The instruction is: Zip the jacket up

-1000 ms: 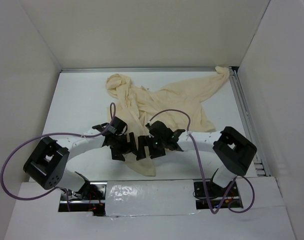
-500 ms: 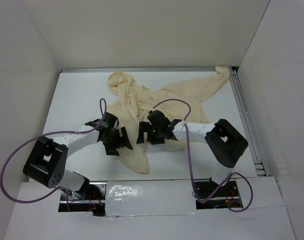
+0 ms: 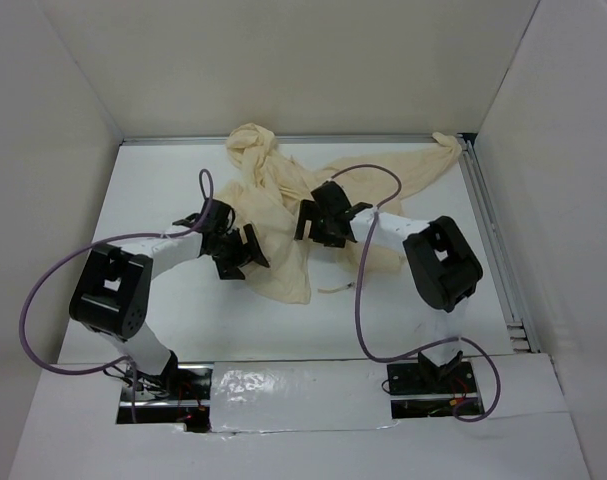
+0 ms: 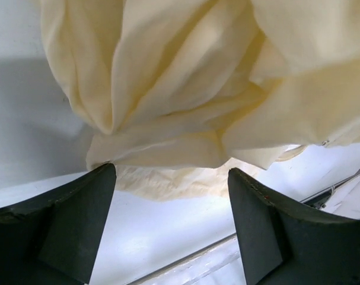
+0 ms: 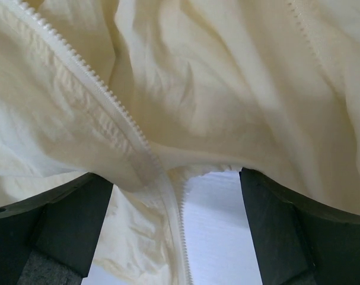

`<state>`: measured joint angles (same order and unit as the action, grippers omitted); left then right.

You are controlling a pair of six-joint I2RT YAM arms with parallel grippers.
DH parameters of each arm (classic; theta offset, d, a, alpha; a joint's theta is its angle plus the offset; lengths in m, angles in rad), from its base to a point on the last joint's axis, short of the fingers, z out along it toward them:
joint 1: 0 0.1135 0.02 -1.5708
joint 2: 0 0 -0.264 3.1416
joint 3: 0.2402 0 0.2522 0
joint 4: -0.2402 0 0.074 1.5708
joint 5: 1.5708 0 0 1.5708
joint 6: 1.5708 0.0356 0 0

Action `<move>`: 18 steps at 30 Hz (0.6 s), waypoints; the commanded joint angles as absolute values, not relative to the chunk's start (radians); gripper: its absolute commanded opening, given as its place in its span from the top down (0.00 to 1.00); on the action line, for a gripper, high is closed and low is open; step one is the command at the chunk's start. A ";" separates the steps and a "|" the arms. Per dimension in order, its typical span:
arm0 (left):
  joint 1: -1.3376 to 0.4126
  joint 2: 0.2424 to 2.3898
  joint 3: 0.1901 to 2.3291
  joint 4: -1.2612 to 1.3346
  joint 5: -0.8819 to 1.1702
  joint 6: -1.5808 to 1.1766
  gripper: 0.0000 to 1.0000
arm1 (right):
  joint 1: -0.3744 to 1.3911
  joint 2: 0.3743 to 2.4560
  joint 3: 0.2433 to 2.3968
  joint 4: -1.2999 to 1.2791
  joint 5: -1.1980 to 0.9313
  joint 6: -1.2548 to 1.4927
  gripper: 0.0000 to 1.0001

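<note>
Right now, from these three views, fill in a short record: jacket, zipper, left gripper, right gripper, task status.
jacket: cream, crumpled on the white table, one sleeve reaching the far right corner
zipper: tooth rows lie apart in the right wrist view, unjoined there
left gripper: open, at the jacket's left edge
right gripper: open, fabric and zipper between its fingers
task status: not yet zipped
</note>
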<state>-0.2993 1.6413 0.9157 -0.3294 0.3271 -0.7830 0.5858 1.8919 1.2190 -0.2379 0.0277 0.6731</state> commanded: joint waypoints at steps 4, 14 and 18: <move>-0.266 1.529 0.818 -0.311 0.337 -0.752 0.10 | 0.658 1.671 1.155 -0.244 0.041 0.617 0.04; -0.242 1.459 0.759 -0.314 0.350 -0.752 0.09 | 0.833 1.560 1.083 -0.181 -0.049 0.660 0.00; -0.241 1.440 0.752 -0.324 0.333 -0.755 0.09 | 0.856 1.606 1.075 -0.081 -0.147 0.667 0.00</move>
